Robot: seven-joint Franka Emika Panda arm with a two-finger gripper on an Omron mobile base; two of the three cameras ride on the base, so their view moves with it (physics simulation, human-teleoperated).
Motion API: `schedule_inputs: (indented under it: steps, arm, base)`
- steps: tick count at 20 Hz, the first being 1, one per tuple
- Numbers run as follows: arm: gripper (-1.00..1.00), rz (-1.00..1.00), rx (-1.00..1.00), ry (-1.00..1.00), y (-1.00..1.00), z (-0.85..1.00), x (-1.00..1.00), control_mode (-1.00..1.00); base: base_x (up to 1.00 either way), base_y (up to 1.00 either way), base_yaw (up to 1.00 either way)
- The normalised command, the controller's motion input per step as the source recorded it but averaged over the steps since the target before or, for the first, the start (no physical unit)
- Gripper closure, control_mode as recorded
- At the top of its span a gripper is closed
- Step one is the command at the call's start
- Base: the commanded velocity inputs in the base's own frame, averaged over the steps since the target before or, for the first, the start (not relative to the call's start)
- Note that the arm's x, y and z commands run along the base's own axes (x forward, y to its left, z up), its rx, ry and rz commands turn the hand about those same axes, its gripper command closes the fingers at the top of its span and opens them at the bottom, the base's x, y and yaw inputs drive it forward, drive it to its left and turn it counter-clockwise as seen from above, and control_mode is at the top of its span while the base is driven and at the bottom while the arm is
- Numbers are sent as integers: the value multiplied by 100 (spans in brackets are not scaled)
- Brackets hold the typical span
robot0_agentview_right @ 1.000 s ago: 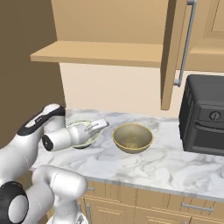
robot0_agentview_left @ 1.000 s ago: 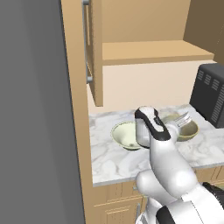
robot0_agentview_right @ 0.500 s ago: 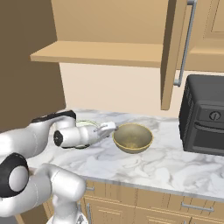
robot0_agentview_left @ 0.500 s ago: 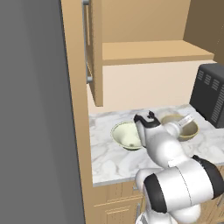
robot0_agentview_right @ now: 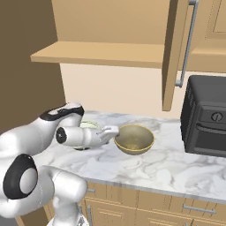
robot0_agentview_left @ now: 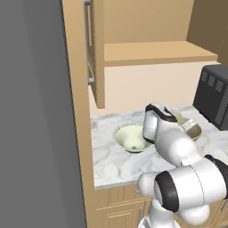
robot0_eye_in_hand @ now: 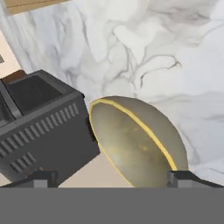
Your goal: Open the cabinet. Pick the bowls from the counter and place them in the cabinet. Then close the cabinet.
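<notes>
Jaws: spread wide, holding nothing; gripper [robot0_agentview_right: 115, 129] level above the counter [robot0_agentview_right: 176, 165], now reaching further toward the tan-brown bowl [robot0_agentview_right: 134, 139] than a second ago. That bowl lies just ahead, between the fingertips [robot0_eye_in_hand: 186, 177] in the hand view. Cream bowl [robot0_agentview_left: 130, 137]: behind the jaws, unmoved. Black oven [robot0_agentview_right: 206, 115]: beyond the tan-brown bowl. Cabinet [robot0_agentview_right: 132, 26]: above, doors open.

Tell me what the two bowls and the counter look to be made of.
Tan-brown bowl: likely glazed ceramic, smooth sheen, yellowish rim. Pale bowl: probably ceramic too, cream-white with a greenish tint, smooth. Counter: looks like polished marble, white with grey veining.
</notes>
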Motion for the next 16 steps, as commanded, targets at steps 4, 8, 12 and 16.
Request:
schedule_inputs:
  steps: [4, 8, 12, 16]
  arm:
    - [-100, 0, 3, 26, 0, 100, 0, -100]
    - [-100, 1, 3, 35, 0, 59, 0, -100]
    - [-100, 1, 0, 34, 0, 9, 0, -100]
    - [-100, 0, 0, 45, 6, 0, 0, -100]
  base:
    - [0, 0, 0]
    - [0, 0, 0]
    - [0, 0, 0]
    - [0, 0, 0]
